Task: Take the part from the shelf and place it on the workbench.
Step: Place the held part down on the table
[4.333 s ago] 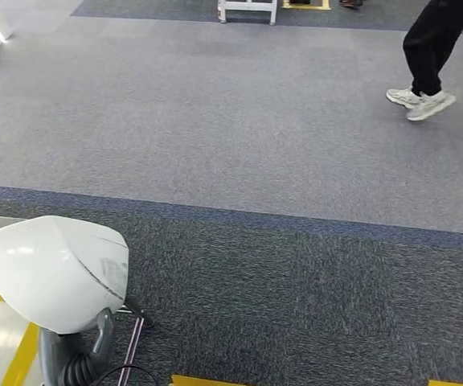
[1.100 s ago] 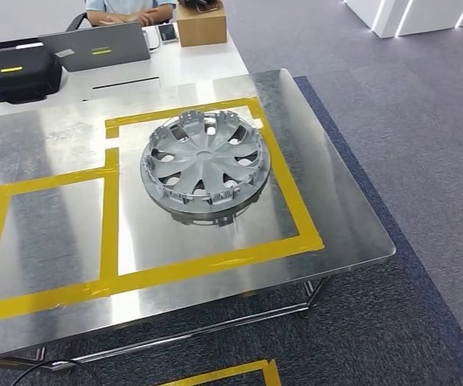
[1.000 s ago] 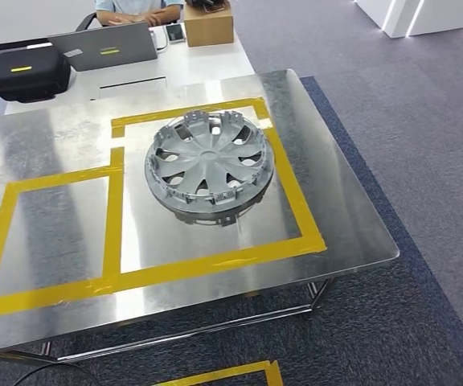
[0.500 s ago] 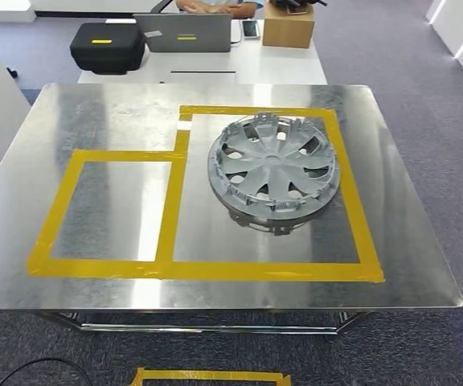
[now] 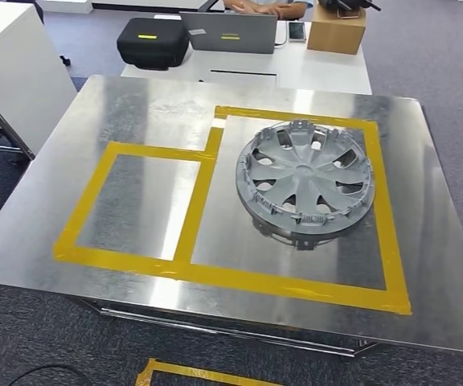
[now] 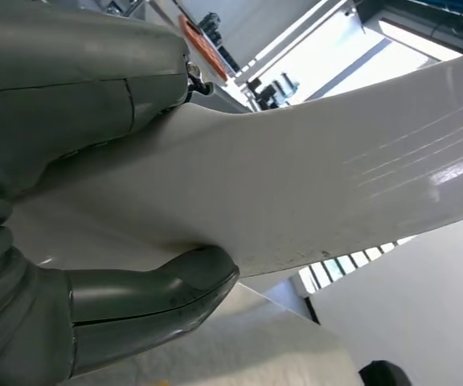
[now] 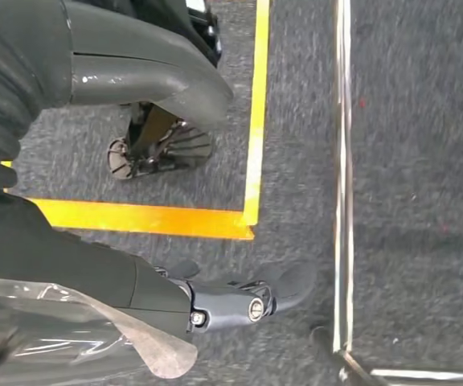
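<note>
The left hand (image 6: pixel 71 88) clamps the glossy white curved shell part (image 6: pixel 314 185) between its upper fingers and thick grey thumb (image 6: pixel 156 293). The right hand (image 7: pixel 53 241) hangs over the grey carpet, fingers spread and apparently holding nothing. Over the last few seconds the head view has swung from bare carpet to the shiny steel workbench (image 5: pixel 126 104), now close in front, so the carry looks nearly over and set-down comes next. On the bench, the smaller yellow-taped rectangle (image 5: pixel 83 209) lies bare beside the grey plastic hubcap (image 5: pixel 305 181) in the larger one. Beyond stand a black case (image 5: pixel 153 40) and a grey laptop (image 5: pixel 229 32).
</note>
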Motion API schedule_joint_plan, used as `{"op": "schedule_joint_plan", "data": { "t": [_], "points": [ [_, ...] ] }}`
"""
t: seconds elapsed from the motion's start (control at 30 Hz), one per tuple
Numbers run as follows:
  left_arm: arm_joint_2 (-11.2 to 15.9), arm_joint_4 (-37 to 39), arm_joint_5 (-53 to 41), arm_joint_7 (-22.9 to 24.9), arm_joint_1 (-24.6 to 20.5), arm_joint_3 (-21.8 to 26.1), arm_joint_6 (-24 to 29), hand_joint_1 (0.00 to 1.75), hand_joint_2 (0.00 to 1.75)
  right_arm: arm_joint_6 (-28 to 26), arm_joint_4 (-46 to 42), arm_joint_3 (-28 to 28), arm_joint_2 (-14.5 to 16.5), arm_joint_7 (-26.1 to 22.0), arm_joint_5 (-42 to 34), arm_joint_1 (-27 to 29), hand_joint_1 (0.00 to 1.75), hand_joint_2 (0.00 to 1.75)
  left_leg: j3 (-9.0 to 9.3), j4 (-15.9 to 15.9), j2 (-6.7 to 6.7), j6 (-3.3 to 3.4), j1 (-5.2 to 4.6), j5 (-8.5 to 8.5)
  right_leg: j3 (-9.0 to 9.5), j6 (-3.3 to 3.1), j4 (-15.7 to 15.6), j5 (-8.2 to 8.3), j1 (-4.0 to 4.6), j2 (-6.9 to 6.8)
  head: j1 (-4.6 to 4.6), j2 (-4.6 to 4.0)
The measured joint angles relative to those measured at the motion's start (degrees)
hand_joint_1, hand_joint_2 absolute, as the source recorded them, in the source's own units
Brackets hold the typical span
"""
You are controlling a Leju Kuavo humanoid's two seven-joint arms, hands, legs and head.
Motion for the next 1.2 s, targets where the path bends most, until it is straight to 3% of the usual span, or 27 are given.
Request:
{"op": "schedule_joint_plan", "data": {
  "t": [0.2, 0.37, 0.57, 1.0, 1.2],
  "points": [
    [6.21, 7.45, -6.60, 4.98, -5.56, -2.66, 0.08, 1.75, 1.75, -2.97, 4.55, 1.23, -1.80, 2.11, 1.56, 0.10, 0.00, 1.75, 0.30, -0.65, 0.00, -0.56, 0.00, 0.31, -0.02, -0.42, 0.01, 0.01, 0.02, -0.06, -0.01, 0.00],
    [12.09, 17.79, -14.55, 10.59, -13.74, -7.78, 0.65, 1.75, 1.75, -4.85, 7.88, 2.86, -3.71, 3.37, 3.43, 0.06, 0.00, 1.75, 0.28, -0.72, -0.02, -0.96, 0.00, 0.50, 0.02, -0.64, 0.06, 0.14, 0.02, -0.14, 0.00, 0.00],
    [16.12, 29.43, -21.85, 15.44, -23.84, -15.16, 0.48, 1.75, 1.75, -5.83, 10.35, 4.98, -5.29, 4.39, 4.92, -0.24, 0.00, 1.75, 0.26, -0.67, 0.01, -1.01, -0.07, 0.54, 0.11, -0.58, 0.05, 0.26, -0.10, -0.11, 0.04, 0.00],
    [18.24, 41.23, -29.00, 18.55, -34.81, -23.56, -1.45, 1.75, 1.75, -5.97, 12.13, 7.28, -6.48, 5.41, 5.72, -0.66, 0.00, 1.75, 0.16, -0.53, 0.08, -0.98, -0.18, 0.52, -0.03, -0.52, -0.03, 0.29, -0.20, -0.06, 0.02, 0.00],
    [14.86, 48.03, -39.01, 23.49, -44.72, -31.93, -5.76, 1.75, 1.75, -5.61, 12.48, 8.46, -7.08, 6.89, 5.99, -2.03, 0.00, 1.75, 0.02, -0.48, 0.05, -0.87, -0.18, 0.63, -0.06, -0.36, -0.04, 0.45, -0.22, -0.11, 0.02, 0.00]
  ]
}}
